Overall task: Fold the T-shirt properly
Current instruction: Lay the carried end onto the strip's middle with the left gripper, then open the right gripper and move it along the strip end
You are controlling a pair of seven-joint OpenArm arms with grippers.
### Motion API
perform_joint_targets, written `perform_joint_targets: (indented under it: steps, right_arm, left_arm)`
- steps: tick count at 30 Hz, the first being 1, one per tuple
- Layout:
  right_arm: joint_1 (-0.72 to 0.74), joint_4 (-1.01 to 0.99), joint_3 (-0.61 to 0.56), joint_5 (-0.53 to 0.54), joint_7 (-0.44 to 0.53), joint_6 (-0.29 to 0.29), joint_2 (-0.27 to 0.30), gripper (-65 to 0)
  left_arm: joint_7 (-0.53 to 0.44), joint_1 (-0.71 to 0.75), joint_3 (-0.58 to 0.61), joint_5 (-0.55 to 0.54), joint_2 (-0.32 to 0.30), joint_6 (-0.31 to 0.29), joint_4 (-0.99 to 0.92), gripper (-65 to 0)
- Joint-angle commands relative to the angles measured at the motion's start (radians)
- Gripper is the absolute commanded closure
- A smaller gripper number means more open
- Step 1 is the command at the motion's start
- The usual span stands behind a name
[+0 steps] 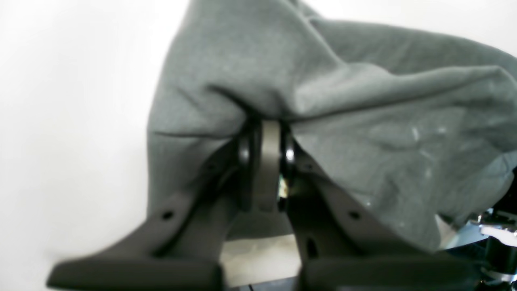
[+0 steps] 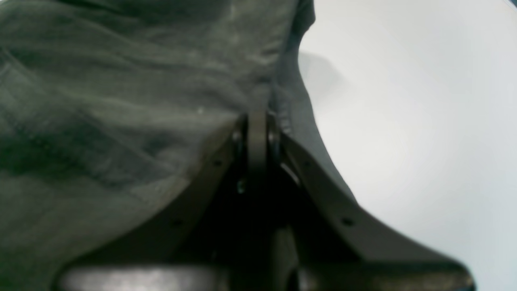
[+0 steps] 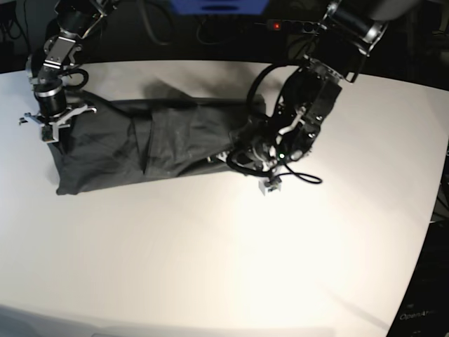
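The dark charcoal T-shirt (image 3: 161,144) lies stretched out as a long wrinkled band across the white table (image 3: 231,253). At its right end in the base view, my left gripper (image 3: 237,151) is shut on a bunched fold. The left wrist view shows the jaws pinched together with T-shirt (image 1: 323,101) fabric draping over the left gripper (image 1: 264,123). At the band's left end, my right gripper (image 3: 52,132) is shut on the T-shirt's edge. Up close, the T-shirt (image 2: 121,101) fills the left of the frame around the closed right gripper (image 2: 258,115).
A power strip (image 3: 287,26) and cables lie behind the table's far edge. A loose cable (image 3: 305,175) from the left arm loops in the air at its wrist. Bare white tabletop (image 2: 404,121) lies beyond the shirt's edge.
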Motion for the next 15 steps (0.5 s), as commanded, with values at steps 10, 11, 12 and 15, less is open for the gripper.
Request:
perform_joint_targets:
  steps: [10,11,12,15]
  right_arm:
    - [-0.029,-0.014,-0.002,-0.163,-0.216,0.064,0.023,-1.5]
    - [-0.029,0.001,0.000,-0.163,-0.219,0.064,0.032,-1.5]
    - [-0.030,0.020,0.000,-0.163,-0.219,0.064,0.033,-1.5]
    - [-0.035,0.096,0.001,-0.163,-0.219,0.064,0.023,-1.5]
  left_arm:
    - [-0.051,-0.051,-0.002,0.010,-0.006,-0.005,-0.077,-3.1]
    - [-0.074,-0.051,-0.002,0.010,-0.007,-0.005,-0.088,-3.1]
    - [-0.086,-0.051,-0.002,0.010,-0.007,-0.005,-0.098,-3.1]
    - [-0.109,-0.052,-0.002,0.010,-0.007,-0.005,-0.134,-3.1]
